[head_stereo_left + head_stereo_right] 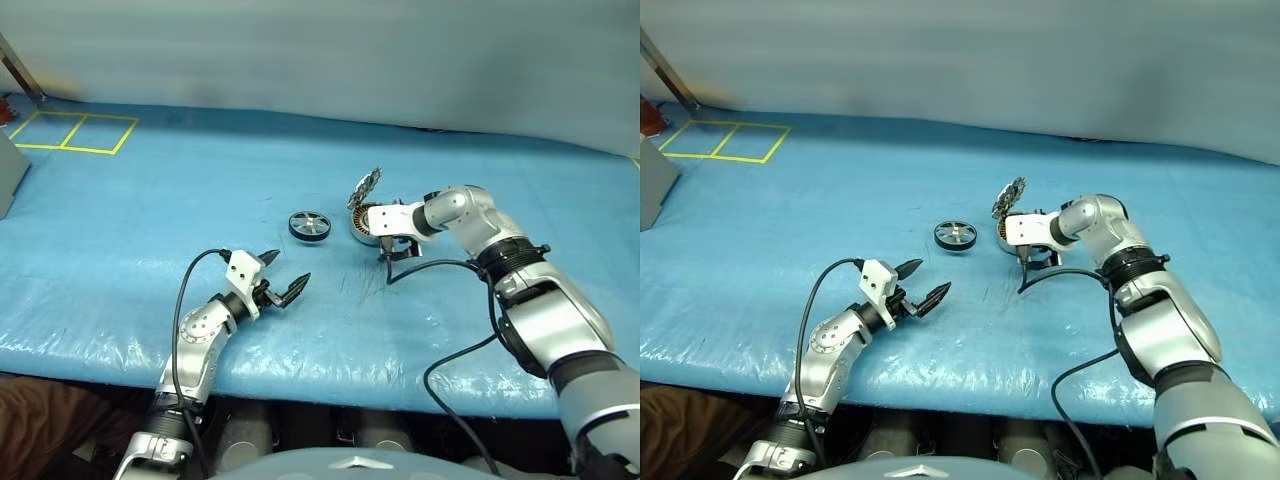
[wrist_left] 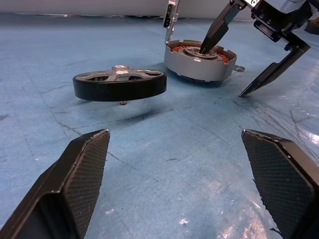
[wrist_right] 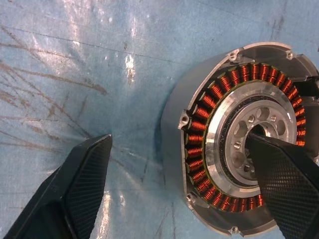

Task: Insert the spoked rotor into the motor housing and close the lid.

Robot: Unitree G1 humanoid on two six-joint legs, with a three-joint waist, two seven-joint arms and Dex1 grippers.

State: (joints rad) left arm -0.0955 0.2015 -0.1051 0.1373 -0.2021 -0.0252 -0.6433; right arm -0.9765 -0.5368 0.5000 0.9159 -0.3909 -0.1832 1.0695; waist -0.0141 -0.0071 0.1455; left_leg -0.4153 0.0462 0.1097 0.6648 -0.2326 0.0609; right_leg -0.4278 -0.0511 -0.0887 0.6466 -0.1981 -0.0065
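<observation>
Now motor housing (image 3: 234,144): silvery cup, coppery windings; right hand (image 2: 234,64) spread, straddling wall; left hand (image 1: 280,275) released.

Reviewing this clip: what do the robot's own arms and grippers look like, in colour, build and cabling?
Both arms are silvery-grey metal segments with black joints and a loose black cable each. The left gripper has a white block at its wrist and two tapered black fingers; the right gripper has a white housing and matching fingers. In the wrist views, the pads show cross-hatched texture.
</observation>
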